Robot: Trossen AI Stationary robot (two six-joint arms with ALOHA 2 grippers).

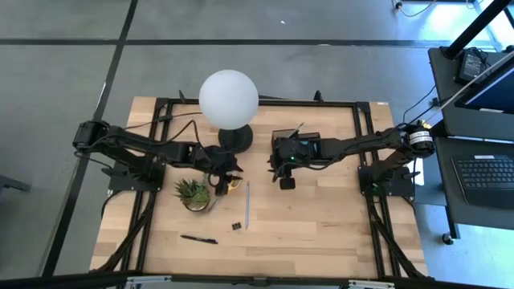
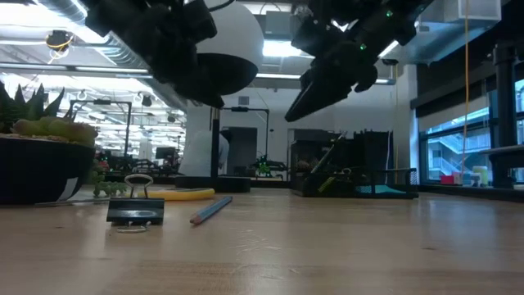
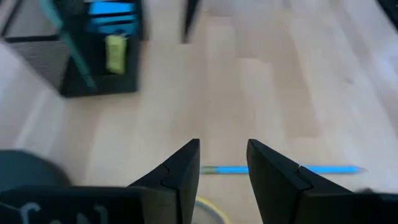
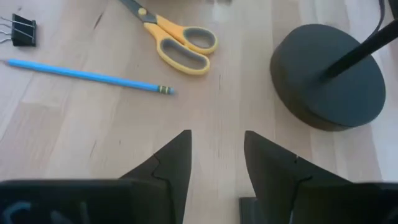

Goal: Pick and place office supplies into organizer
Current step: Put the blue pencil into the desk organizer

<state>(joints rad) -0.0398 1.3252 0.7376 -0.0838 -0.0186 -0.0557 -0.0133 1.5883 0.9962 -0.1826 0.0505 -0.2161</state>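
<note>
The black organizer (image 1: 283, 136) stands at the table's far middle, partly under my right arm; the left wrist view shows a blue pad (image 3: 111, 9) and a yellow piece (image 3: 115, 53) inside it. Yellow-handled scissors (image 4: 177, 43), a blue pencil (image 4: 87, 74) and a black binder clip (image 4: 22, 31) lie flat on the wood. A black pen (image 1: 198, 238) lies nearer the front. My left gripper (image 3: 224, 144) hangs open over the scissors' handles (image 3: 208, 208). My right gripper (image 4: 216, 134) hangs open above bare wood between the organizer and the pencil. Neither holds anything.
A white globe lamp (image 1: 229, 98) on a round black base (image 4: 326, 78) stands just left of the organizer. A small potted plant (image 1: 193, 193) sits by my left gripper. Bare wood lies toward the front and right of the table.
</note>
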